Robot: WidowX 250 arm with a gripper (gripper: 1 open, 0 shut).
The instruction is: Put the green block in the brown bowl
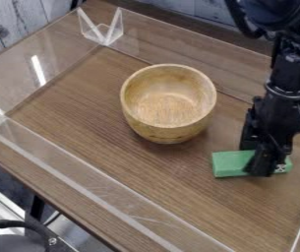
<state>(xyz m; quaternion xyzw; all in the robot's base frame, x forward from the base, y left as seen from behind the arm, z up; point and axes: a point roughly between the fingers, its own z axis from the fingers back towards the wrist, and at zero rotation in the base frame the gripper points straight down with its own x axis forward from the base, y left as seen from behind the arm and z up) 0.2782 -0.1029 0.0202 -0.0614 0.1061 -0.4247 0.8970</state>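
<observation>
The green block (234, 163) lies flat on the wooden table at the right, just right of the brown bowl (169, 101). My black gripper (266, 163) points steeply down onto the block's right half, and its fingers are shut on the green block there. Only part of that half is hidden behind the fingers. The bowl stands upright in the middle of the table, and nothing lies inside it.
A clear plastic wall (60, 167) runs along the table's left and front edges. A small clear bracket (99, 27) stands at the back left. The arm's black body (290, 69) rises at the right, close beside the bowl.
</observation>
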